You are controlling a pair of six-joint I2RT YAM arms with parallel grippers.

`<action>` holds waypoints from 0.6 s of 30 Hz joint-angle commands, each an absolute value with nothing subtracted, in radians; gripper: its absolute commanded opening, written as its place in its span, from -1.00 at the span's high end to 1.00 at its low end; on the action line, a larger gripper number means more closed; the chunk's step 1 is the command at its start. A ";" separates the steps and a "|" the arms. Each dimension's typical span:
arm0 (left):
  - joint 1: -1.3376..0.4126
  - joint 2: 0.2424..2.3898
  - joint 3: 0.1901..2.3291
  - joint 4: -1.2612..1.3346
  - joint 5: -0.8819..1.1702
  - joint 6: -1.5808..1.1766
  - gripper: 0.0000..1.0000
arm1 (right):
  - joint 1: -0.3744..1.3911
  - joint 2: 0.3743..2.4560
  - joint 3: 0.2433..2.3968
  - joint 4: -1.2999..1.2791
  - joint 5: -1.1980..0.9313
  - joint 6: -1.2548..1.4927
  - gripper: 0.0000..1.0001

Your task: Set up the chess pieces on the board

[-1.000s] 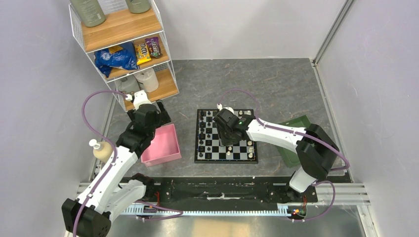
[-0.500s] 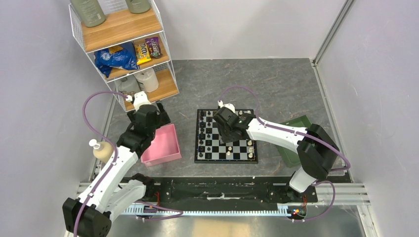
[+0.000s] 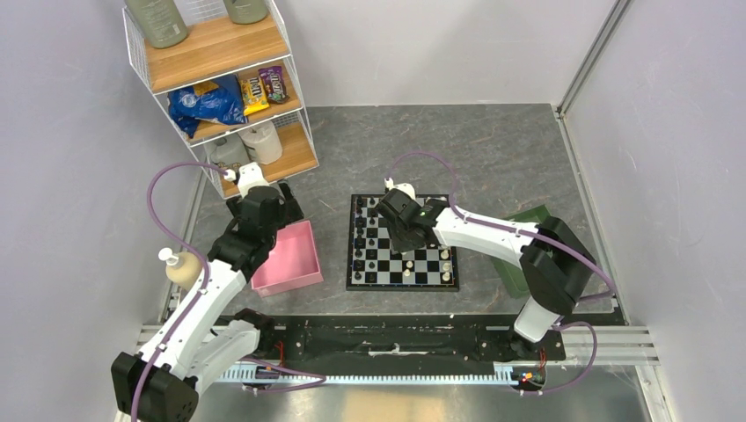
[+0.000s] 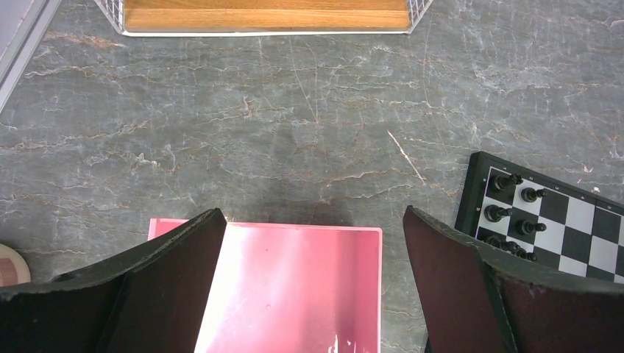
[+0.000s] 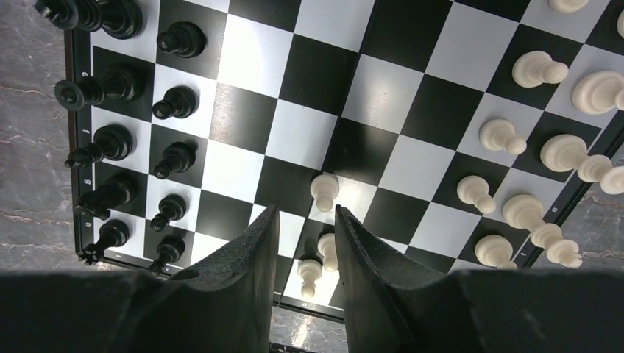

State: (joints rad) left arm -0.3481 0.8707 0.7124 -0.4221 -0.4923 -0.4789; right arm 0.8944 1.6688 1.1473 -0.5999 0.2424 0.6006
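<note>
The chequered board (image 3: 431,264) lies at the table's middle. Black pieces (image 3: 365,237) stand in two files along its left side, white pieces (image 3: 446,259) along its right. My right gripper (image 3: 405,242) hovers over the board's middle. In the right wrist view the right gripper (image 5: 307,212) is narrowly open and holds nothing. Three white pawns (image 5: 324,191) stand on the squares below it, away from the white rows (image 5: 500,136). The black rows (image 5: 176,103) are at the left. My left gripper (image 3: 280,211) (image 4: 313,213) is wide open over the pink tray's far rim (image 4: 294,226).
The pink tray (image 3: 295,264) lies left of the board, and a green tray (image 3: 528,220) lies right of it, partly under the right arm. A wire shelf (image 3: 220,88) with snacks and bottles stands at the back left. A soap bottle (image 3: 180,268) stands by the left arm.
My right gripper has shifted a little toward the far left over the board. The left arm has not moved.
</note>
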 commanded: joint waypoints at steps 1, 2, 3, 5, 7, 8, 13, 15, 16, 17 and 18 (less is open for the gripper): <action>-0.340 0.869 0.732 -0.403 -0.505 -0.449 -0.99 | 0.883 1.696 1.194 -0.598 0.253 0.589 0.19; -0.340 0.869 0.731 -0.403 -0.506 -0.449 -0.99 | 0.879 1.701 1.195 -0.598 0.250 0.588 0.20; -0.339 0.868 0.729 -0.402 -0.506 -0.449 -0.99 | 0.875 1.704 1.194 -0.600 0.245 0.587 0.20; -0.339 0.869 0.728 -0.403 -0.506 -0.446 -0.99 | 0.867 1.704 1.190 -0.601 0.241 0.584 0.21; -0.339 0.870 0.724 -0.402 -0.506 -0.446 -0.99 | 0.860 1.700 1.182 -0.599 0.240 0.580 0.24; -0.337 0.873 0.723 -0.402 -0.505 -0.447 -0.99 | 0.858 1.700 1.180 -0.600 0.235 0.576 0.28; -0.336 0.886 0.722 -0.395 -0.493 -0.450 -0.99 | 0.852 1.711 1.181 -0.597 0.207 0.563 0.36; -0.337 0.889 0.723 -0.397 -0.494 -0.448 -0.99 | 0.851 1.717 1.180 -0.593 0.189 0.563 0.37; -0.337 0.888 0.721 -0.397 -0.494 -0.450 -0.99 | 0.852 1.719 1.177 -0.587 0.180 0.567 0.37; -0.336 0.888 0.720 -0.397 -0.494 -0.451 -0.99 | 0.851 1.721 1.174 -0.581 0.172 0.569 0.37; -0.337 0.887 0.719 -0.397 -0.494 -0.451 -0.99 | 0.851 1.723 1.170 -0.577 0.164 0.572 0.37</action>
